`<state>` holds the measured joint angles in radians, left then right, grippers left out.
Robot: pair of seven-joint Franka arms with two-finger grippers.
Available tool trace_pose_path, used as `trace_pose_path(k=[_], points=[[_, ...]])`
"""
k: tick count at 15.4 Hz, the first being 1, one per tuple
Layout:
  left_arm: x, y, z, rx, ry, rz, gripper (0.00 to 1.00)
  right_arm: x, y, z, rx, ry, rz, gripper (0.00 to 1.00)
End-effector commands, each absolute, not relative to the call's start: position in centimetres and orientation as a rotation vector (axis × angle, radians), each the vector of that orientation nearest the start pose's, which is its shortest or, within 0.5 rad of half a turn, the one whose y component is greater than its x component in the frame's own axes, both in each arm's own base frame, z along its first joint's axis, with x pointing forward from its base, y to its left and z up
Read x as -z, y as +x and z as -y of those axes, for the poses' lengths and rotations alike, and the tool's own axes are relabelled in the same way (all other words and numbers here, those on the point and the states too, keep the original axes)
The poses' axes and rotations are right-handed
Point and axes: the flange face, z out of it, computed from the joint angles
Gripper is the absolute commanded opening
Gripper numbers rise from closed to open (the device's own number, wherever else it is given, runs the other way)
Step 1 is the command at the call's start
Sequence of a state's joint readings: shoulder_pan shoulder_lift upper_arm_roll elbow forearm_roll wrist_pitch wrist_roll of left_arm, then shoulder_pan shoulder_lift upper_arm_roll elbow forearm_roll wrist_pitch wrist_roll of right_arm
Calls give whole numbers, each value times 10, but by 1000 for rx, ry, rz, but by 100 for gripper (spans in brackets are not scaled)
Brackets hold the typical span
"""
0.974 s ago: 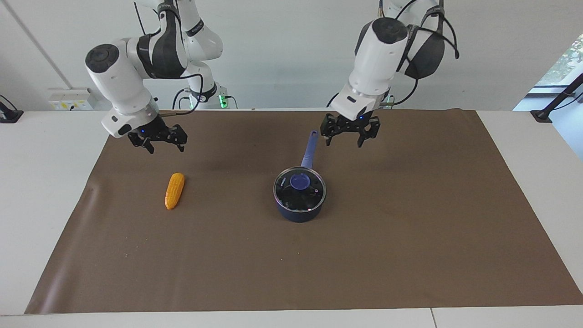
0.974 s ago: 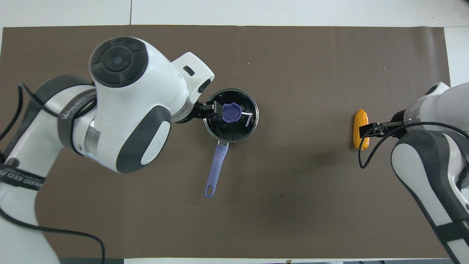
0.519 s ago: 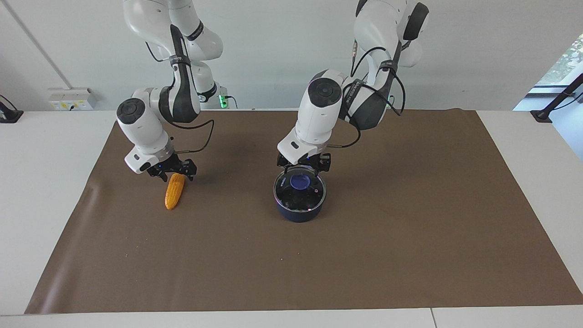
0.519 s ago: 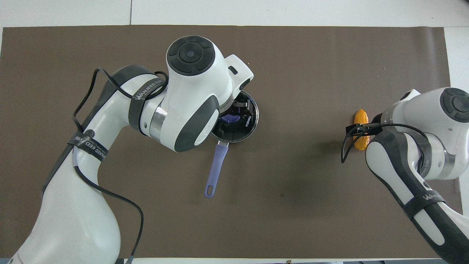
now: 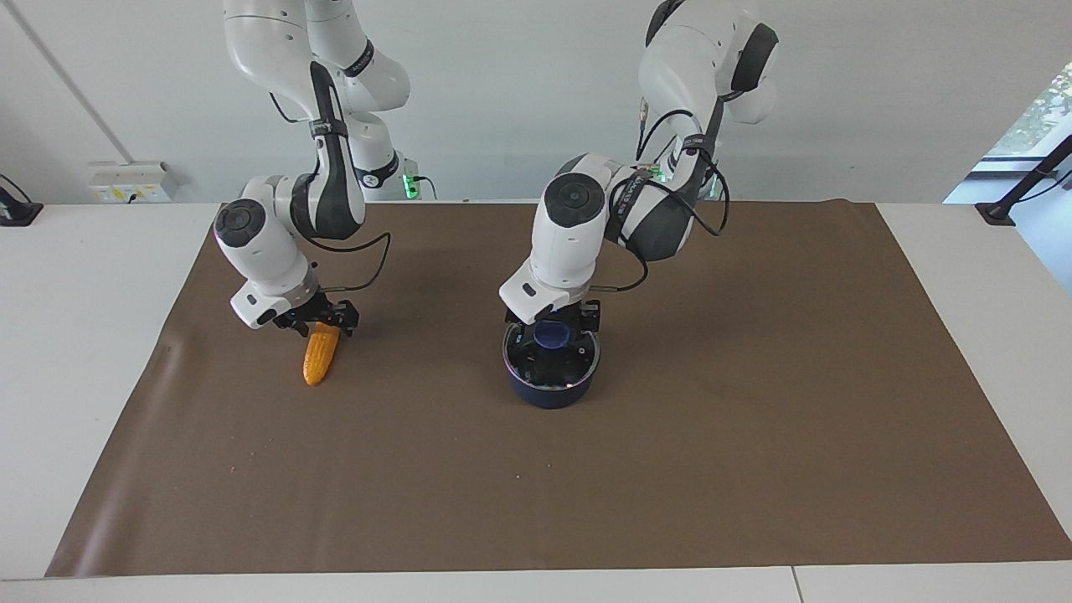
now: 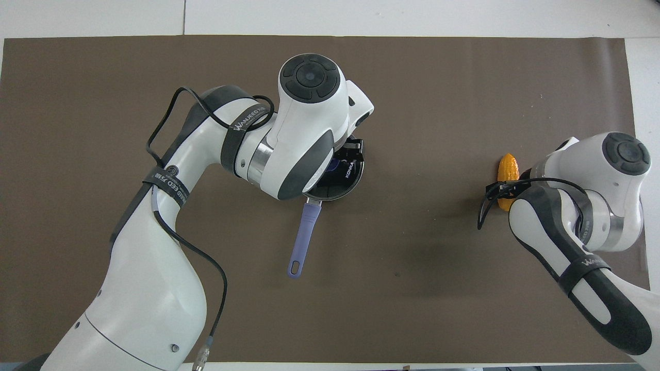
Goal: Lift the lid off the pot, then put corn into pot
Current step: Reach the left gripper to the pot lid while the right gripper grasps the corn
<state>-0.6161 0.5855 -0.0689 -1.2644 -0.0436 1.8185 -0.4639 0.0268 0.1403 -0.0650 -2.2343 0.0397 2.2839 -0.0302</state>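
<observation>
I have the left gripper (image 5: 554, 321) down over the lid (image 5: 552, 356), its jaws spread to either side of the blue knob (image 5: 551, 335) and not yet pinching it. The lid sits flat on the pot (image 5: 550, 387), which stands near the middle of the brown mat (image 5: 754, 419) on the surface, with its long handle (image 6: 302, 238) pointing toward the robots. I judge the lid to be stiff, rather light and breakable, since it is glass with a thin metal rim; the knob is the only sensible place to hold it, and it looks smooth, so I want a firm, centred pinch and a straight lift.

The right gripper (image 5: 322, 322) is low over the corn (image 5: 320, 358), at the end nearer to the robots, toward the right arm's end of the surface. Whether its fingers are already touching the cob I cannot tell. The corn looks light, hard and bumpy, so it should not slip easily; across its thick middle is the best hold.
</observation>
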Motion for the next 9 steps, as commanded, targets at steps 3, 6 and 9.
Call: trace_pose_path(k=[3,6,9], points=[[-416,564,452,-99,-3142,-325,98,-297,523,26,-131,-3111,-42,52],[-416,564,452,-97,-3143,-322,93,-298,523,26,-133,-3111,-39,5],[-415,565,451,-94,-3141,-319,87,-305,527,19,-170,-3113,-8,0]])
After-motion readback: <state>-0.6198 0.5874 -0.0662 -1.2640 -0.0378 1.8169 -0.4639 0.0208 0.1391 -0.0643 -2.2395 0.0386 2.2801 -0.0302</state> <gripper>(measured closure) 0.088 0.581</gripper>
